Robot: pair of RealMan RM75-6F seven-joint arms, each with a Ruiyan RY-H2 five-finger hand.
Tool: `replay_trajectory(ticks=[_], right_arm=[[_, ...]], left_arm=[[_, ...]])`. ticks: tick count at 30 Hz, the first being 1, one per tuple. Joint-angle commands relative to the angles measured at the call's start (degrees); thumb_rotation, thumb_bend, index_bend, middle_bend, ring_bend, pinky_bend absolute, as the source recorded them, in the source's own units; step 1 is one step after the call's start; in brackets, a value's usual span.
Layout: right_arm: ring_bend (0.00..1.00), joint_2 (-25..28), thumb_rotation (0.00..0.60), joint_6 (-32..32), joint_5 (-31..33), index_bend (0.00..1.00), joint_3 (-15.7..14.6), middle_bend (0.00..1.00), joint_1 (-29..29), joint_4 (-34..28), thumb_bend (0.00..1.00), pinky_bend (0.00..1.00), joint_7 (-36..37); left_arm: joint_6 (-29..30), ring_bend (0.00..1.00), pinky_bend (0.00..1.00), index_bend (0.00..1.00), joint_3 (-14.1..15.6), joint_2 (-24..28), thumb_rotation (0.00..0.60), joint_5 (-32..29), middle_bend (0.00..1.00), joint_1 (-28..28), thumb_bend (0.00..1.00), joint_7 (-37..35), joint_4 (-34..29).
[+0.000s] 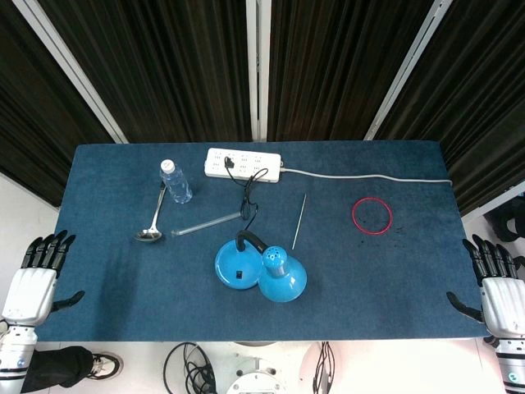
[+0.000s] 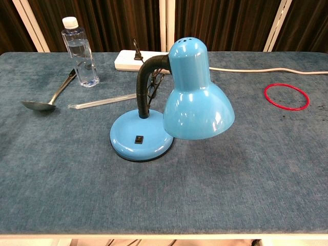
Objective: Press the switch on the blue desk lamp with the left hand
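Note:
The blue desk lamp point(image 1: 261, 269) point(image 2: 169, 107) stands near the table's front middle, its shade bent forward and down on a black neck. A small black switch point(image 2: 139, 138) point(image 1: 239, 274) sits on the front of its round base. My left hand point(image 1: 41, 271) hangs off the table's left front corner, fingers spread, holding nothing, far from the lamp. My right hand point(image 1: 499, 283) is off the right front corner, fingers likewise apart and empty. Neither hand shows in the chest view.
A white power strip point(image 1: 243, 162) with the lamp's black cord lies at the back. A water bottle point(image 1: 175, 181), a metal ladle point(image 1: 151, 222) and a clear straw point(image 1: 205, 223) lie left of the lamp. A thin rod point(image 1: 299, 220) and a red ring point(image 1: 372, 215) lie to the right.

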Motion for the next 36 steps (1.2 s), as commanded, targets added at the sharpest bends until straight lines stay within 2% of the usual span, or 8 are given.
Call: replay_trajectory(ticks=[1, 17, 19, 21, 23, 24, 29, 36], right_arm=[[0.0, 0.0, 0.6, -0.1, 0.0, 0.0, 0.0, 0.0, 0.0, 0.0, 0.12, 0.0, 0.0], [0.0, 0.2, 0.6, -0.1, 0.1, 0.0, 0.5, 0.0, 0.4, -0.4, 0.12, 0.0, 0.0], [0.0, 0.0, 0.6, -0.5, 0.2, 0.0, 0.4, 0.0, 0.6, -0.4, 0.12, 0.0, 0.0], [0.0, -0.1, 0.6, -0.8, -0.1, 0.0, 0.2, 0.0, 0.7, -0.4, 0.12, 0.0, -0.4], [0.0, -0.2, 0.6, -0.4, -0.7, 0.0, 0.0, 0.0, 0.6, -0.4, 0.12, 0.0, -0.5], [0.0, -0.2, 0.6, -0.2, -0.7, 0.0, -0.1, 0.0, 0.5, -0.4, 0.12, 0.0, -0.5], [0.0, -0.2, 0.6, 0.2, -0.6, 0.0, -0.1, 0.0, 0.1, -0.5, 0.12, 0.0, -0.2], [0.0, 0.1, 0.6, 0.6, -0.5, 0.0, -0.1, 0.0, -0.1, -0.4, 0.13, 0.0, 0.6]], left_arm=[[0.1, 0.0, 0.0, 0.02, 0.0, 0.0, 0.6, 0.0, 0.0, 0.0, 0.06, 0.0, 0.0], [-0.5, 0.0, 0.01, 0.03, 0.5, -1.4, 0.6, 3.4, 0.03, -1.5, 0.07, 1.5, 1.2], [-1.7, 0.07, 0.12, 0.03, 1.0, -2.7, 0.6, 4.3, 0.12, -2.2, 0.08, 1.8, 2.0], [-3.8, 0.32, 0.41, 0.04, 1.6, -4.7, 0.6, 4.9, 0.28, -3.3, 0.13, 2.2, 2.8], [-7.4, 0.57, 0.64, 0.04, 2.6, -6.3, 0.6, 5.1, 0.47, -4.8, 0.19, 2.5, 3.0], [-9.1, 0.63, 0.7, 0.04, 2.9, -6.9, 0.6, 5.1, 0.55, -5.6, 0.22, 2.6, 3.0], [-12.7, 0.77, 0.82, 0.07, 3.2, -11.6, 0.6, 8.0, 0.73, -9.0, 0.34, 6.4, 4.8], [-17.4, 0.78, 0.82, 0.09, 3.0, -15.4, 0.6, 9.1, 0.76, -13.2, 0.35, 8.2, 5.1]])
